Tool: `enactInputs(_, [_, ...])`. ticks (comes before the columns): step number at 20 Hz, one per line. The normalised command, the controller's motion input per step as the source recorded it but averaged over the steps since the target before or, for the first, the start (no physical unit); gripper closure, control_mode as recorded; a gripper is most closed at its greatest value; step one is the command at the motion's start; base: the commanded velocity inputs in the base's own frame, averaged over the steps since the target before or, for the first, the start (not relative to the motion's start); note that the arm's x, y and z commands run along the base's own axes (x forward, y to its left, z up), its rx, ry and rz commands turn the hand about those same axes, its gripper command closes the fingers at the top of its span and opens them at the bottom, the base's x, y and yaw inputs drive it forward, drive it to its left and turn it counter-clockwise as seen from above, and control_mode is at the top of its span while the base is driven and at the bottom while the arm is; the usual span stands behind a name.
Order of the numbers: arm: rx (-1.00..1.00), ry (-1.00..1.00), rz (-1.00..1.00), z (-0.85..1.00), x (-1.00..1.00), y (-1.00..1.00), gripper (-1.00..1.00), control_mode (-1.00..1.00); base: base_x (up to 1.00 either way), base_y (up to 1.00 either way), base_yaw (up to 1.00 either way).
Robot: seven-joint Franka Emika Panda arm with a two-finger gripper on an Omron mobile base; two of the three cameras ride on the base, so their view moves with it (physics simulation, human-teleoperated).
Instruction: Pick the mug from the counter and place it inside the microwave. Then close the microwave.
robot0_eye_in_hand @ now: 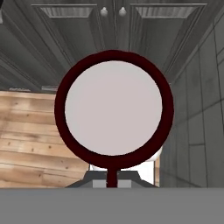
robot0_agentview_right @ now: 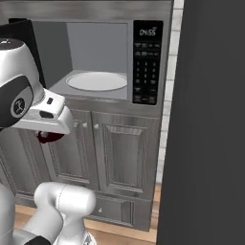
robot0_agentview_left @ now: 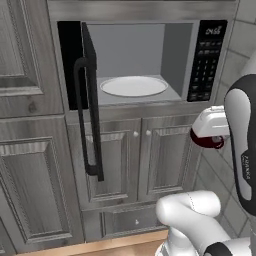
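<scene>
A: Item one, the mug (robot0_eye_in_hand: 113, 109)?
B: Dark red, squat, pale inside. In the hand view its round mouth faces the camera, rim unbroken, handle running down to the bottom edge. From the left base view a maroon sliver (robot0_agentview_left: 206, 141) shows under the white hand; from the right base view a like sliver (robot0_agentview_right: 49, 137) under the hand.

A: Item two, the tool (robot0_agentview_left: 207, 139)?
B: Pressed together, pinching the mug at the handle side (fingertips themselves visible on either side of the handle in the hand view). It hangs in the air in front of the lower cabinet doors (robot0_agentview_left: 135, 160), below the level of the oven cavity.

A: Item three, the microwave (robot0_agentview_left: 130, 50)?
B: Built into the grey cabinets. Door (robot0_agentview_left: 90, 95) swung wide to the left, black glass, long vertical handle (robot0_agentview_left: 82, 120) facing outward. Grey interior, white round turntable (robot0_agentview_left: 133, 86), nothing on it. Keypad panel (robot0_agentview_left: 206, 60) to the right, lit display at its top.

A: Item four, surroundings?
B: Wooden floor (robot0_eye_in_hand: 35, 135) beneath the mug in the hand view; two small round knobs (robot0_agentview_left: 141, 133) on the cabinet doors; a dark tall panel (robot0_agentview_right: 210, 124) at the right of the right base view.
</scene>
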Motion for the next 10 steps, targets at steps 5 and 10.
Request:
enactInputs(5, [0.00, 0.00, 0.00, 0.00, 0.00, 0.00, 1.00, 1.00, 0.21, 0.22, 0.00])
enactInputs(10, [0.00, 0.00, 0.00, 0.00, 0.00, 0.00, 1.00, 1.00, 0.41, 0.31, 0.00])
